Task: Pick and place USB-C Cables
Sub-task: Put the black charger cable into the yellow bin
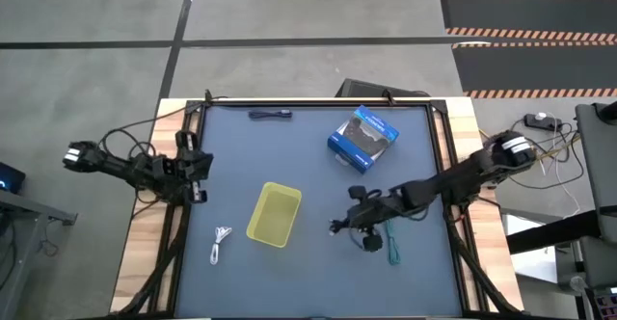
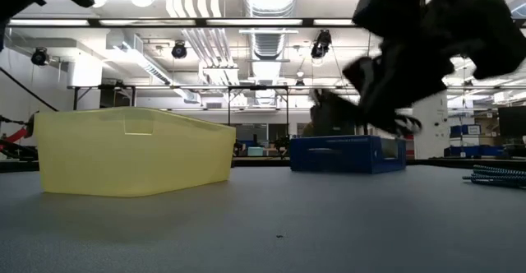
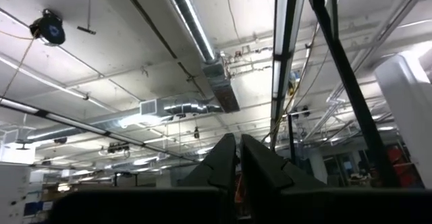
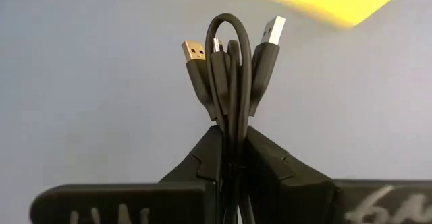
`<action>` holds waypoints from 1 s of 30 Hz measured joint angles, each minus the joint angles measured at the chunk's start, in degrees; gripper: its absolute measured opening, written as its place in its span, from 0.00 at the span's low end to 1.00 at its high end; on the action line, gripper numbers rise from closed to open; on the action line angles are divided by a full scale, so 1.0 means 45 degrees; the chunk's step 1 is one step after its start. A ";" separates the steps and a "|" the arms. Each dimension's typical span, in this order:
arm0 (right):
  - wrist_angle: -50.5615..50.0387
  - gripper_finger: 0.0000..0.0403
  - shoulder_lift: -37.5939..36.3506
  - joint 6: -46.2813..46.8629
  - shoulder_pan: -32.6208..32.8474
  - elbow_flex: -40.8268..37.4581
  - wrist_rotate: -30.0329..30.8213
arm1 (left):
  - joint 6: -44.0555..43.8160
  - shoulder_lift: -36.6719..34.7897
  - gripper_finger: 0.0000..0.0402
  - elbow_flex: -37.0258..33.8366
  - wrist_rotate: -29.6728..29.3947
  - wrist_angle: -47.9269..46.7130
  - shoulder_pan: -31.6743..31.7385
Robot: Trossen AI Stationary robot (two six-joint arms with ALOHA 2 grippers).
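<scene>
High view: the right tool (image 1: 339,226) sits right of centre in the frame, just right of the yellow tray (image 1: 275,214), its fingers pinched on the black USB-C cable (image 4: 229,75), whose looped bundle and plugs stick out past the fingertips in the right wrist view. The left tool (image 3: 237,158), at the left edge of the surface (image 1: 308,281), is fully closed on nothing. The white cable (image 1: 221,242) lies lower left, the teal-green cable (image 1: 393,250) lower right, the dark purple cable (image 1: 271,116) at the top, near the blue and black retail box (image 1: 362,138).
</scene>
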 joint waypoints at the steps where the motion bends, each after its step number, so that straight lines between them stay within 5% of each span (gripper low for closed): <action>1: 0.0700 0.07 -0.0330 -0.0134 -0.0002 -0.0319 0.0227 | -0.0004 0.0262 0.02 0.0040 0.0066 0.0165 0.0000; 9: 0.7562 0.07 -0.2266 -0.2104 -0.0002 -0.3290 0.1629 | -0.0009 0.2782 0.02 0.1005 0.0093 0.2289 0.0005; 16: 1.3668 0.07 -0.2382 -0.3838 -0.0319 -0.4714 0.1824 | -0.0148 0.5745 0.02 0.3207 0.0086 0.2465 0.0005; 30: 1.8669 0.07 -0.2292 -0.3760 -0.0969 -0.4845 0.1852 | -0.3038 1.1809 0.02 0.7243 -0.1615 0.2361 0.0005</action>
